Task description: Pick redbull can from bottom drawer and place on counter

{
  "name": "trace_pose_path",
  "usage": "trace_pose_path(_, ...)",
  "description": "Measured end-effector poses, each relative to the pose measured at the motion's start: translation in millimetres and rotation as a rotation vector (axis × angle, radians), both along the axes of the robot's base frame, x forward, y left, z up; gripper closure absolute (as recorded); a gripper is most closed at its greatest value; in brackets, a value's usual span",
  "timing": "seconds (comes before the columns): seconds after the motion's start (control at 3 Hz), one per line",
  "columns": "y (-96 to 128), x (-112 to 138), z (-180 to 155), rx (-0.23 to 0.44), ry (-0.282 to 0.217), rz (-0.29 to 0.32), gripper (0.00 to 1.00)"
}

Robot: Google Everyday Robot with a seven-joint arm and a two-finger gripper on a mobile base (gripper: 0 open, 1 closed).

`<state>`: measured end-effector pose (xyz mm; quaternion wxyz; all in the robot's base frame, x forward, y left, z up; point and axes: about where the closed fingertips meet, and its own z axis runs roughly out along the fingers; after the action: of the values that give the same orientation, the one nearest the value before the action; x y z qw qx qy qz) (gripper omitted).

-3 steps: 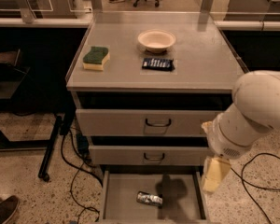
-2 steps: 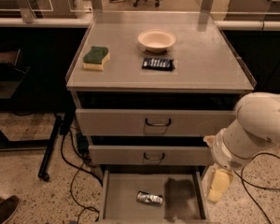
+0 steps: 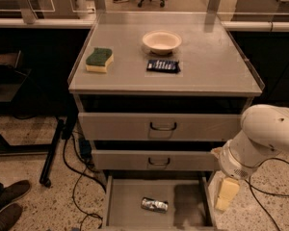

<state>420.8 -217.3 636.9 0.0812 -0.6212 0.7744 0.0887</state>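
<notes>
The redbull can (image 3: 154,205), slim and silver, lies on its side on the floor of the open bottom drawer (image 3: 130,198), a little left of its middle. The counter (image 3: 212,66) is the grey top of the cabinet above. My white arm comes in from the right, and my gripper (image 3: 224,195), with cream-coloured fingers pointing down, hangs beside the drawer's right edge, right of the can and apart from it.
On the counter lie a green-and-yellow sponge (image 3: 99,60), a cream bowl (image 3: 162,41) and a flat dark blue snack packet (image 3: 163,66). Two upper handled drawers (image 3: 160,126) are shut. Cables (image 3: 77,177) trail on the floor at left, and shoes (image 3: 5,206) show at the bottom left.
My arm and gripper have sunk lower and shifted slightly right, down beside the bottom drawer's right edge. The can has not moved.
</notes>
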Motion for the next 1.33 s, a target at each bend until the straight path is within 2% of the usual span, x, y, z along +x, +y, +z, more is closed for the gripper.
trace_pose_path(0.33,-3,3,-33,0.034,0.011,-0.004,0.0)
trace_pose_path(0.67,-7,5,-105,0.106,0.046,-0.017,0.0)
trace_pose_path(1.0,-7,5,-105,0.106,0.046,-0.017,0.0)
trace_pose_path(1.33,-6,4,-126,0.156,0.051,-0.007,0.0)
